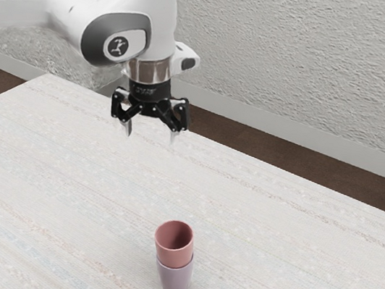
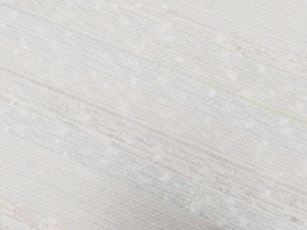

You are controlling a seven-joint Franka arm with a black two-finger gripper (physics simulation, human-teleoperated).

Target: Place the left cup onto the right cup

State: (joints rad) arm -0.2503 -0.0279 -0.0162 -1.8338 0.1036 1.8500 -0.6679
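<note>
The black two-finger gripper [image 1: 150,136] is hanging above the pale woven-textured tabletop [image 1: 296,227], fingers spread, gripping nothing. Well apart from it, near the tabletop's front edge, a matte pink tapered cup [image 1: 174,241] is sitting nested, slightly tilted, in an upright matte lilac tapered cup [image 1: 175,279].
</note>
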